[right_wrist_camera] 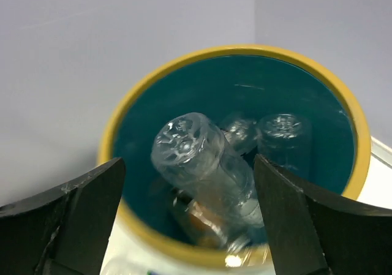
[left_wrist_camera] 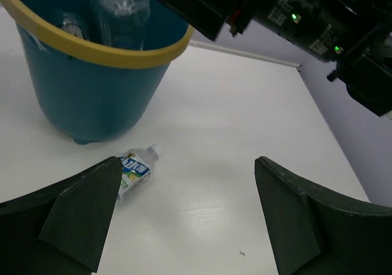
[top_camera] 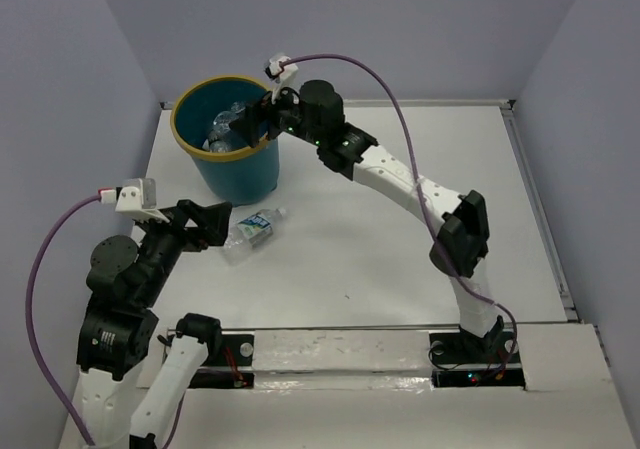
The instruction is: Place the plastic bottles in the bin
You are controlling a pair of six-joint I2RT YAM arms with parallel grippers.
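Observation:
The bin [top_camera: 240, 169] is a teal bucket with a yellow rim at the table's back left. My right gripper [top_camera: 250, 124] hangs open over its rim. In the right wrist view a clear bottle [right_wrist_camera: 208, 165] tilts base-up inside the bin [right_wrist_camera: 122, 116], between the open right gripper's [right_wrist_camera: 190, 161] fingers and touching neither. Other clear bottles [right_wrist_camera: 285, 134] and an orange one [right_wrist_camera: 202, 223] lie deeper in. A labelled plastic bottle [top_camera: 255, 229] lies on the table in front of the bin. My left gripper [top_camera: 215, 224] is open just left of it; the bottle [left_wrist_camera: 136, 171] shows beside the left finger.
The right arm [left_wrist_camera: 306, 18] reaches across the back of the table toward the bin [left_wrist_camera: 86, 97]. Grey walls close in the back and both sides. A raised edge [top_camera: 540, 209] runs along the table's right side.

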